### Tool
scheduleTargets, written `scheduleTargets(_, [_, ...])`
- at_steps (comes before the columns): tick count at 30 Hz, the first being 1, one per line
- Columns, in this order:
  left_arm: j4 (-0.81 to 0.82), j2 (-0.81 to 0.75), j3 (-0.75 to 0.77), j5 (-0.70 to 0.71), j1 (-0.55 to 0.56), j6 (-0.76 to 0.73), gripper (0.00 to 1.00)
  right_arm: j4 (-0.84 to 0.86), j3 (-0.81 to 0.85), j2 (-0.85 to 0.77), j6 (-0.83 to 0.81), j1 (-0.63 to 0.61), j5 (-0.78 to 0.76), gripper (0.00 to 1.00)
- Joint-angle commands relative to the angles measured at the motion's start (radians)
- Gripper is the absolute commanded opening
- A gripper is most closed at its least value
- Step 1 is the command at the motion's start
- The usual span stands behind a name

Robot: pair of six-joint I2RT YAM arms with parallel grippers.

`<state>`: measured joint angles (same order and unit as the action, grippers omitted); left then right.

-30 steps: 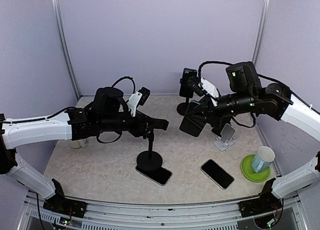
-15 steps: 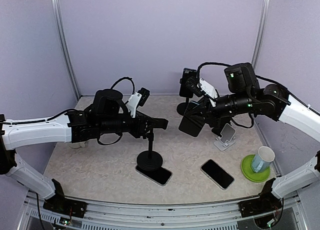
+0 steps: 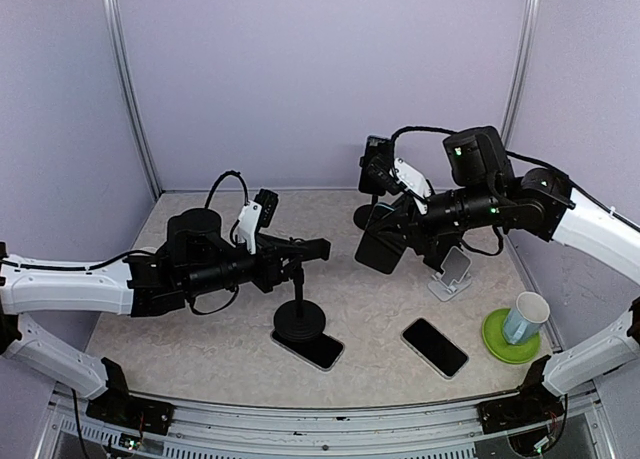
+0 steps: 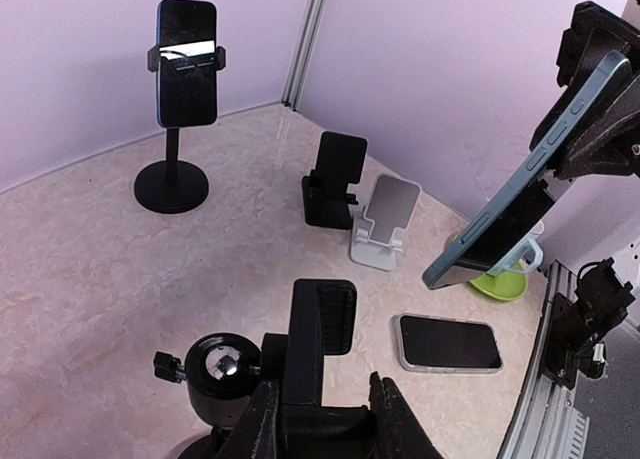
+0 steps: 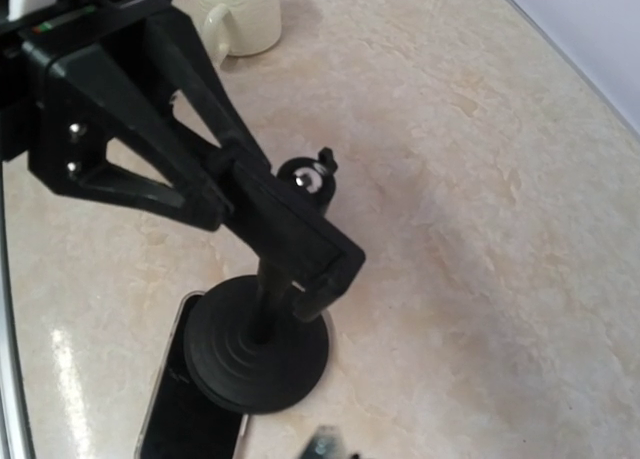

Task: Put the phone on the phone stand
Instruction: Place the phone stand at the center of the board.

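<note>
Beige marbled table [image 3: 380,299], lilac walls [image 3: 320,79].
Left gripper [image 3: 312,247] clamps phone stand [image 3: 299,321]; right gripper [image 3: 393,227] grips phone [image 3: 372,251]; mug [image 3: 525,317] on green coaster [image 3: 498,345].

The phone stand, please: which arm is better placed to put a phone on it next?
Right: the right gripper holds a phone in the air near the phone stand, while the left gripper grips its clamp.

This is looking like a robotics lab cell: plain lilac walls [image 3: 320,69] boxing in a beige marbled tabletop [image 3: 200,339].
</note>
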<state>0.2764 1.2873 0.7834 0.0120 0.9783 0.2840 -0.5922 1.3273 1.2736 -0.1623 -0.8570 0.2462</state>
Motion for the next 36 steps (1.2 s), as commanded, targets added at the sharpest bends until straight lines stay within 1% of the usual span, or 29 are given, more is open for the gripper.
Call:
scheduleTargets(1, [0.041,0.006,-0.062,0.042,0.030,0.057,0.06,0.064,0.007,0.000,0.009,0.008,0.012,0.00])
scheduleTargets(7, [0.160,0.045,-0.121,0.096,0.063,0.077,0.06,0.062,0.004,-0.007,0.009,0.008,0.009,0.00])
scheduleTargets(12, [0.182,0.087,-0.113,0.112,0.079,0.070,0.06,0.058,0.008,-0.014,0.008,0.008,0.002,0.00])
scheduleTargets(18, [0.099,0.087,0.009,0.092,0.077,-0.054,0.06,0.053,0.016,-0.028,0.003,0.009,-0.031,0.00])
scheduleTargets(22, [0.079,0.098,0.102,0.064,0.069,-0.122,0.06,0.057,0.020,-0.050,0.011,0.016,-0.068,0.00])
scheduleTargets(25, [0.110,0.118,0.139,-0.005,0.053,-0.159,0.06,0.060,0.022,-0.073,0.023,0.023,-0.095,0.00])
scheduleTargets(28, [0.180,0.141,0.151,-0.104,0.024,-0.200,0.06,0.060,0.020,-0.100,0.034,0.032,-0.132,0.00])
scheduleTargets(32, [0.329,0.196,0.166,-0.305,-0.033,-0.192,0.05,0.073,0.008,-0.145,0.045,0.043,-0.170,0.00])
scheduleTargets(36, [0.422,0.289,0.219,-0.509,-0.067,-0.201,0.05,0.087,-0.002,-0.173,0.055,0.048,-0.178,0.00])
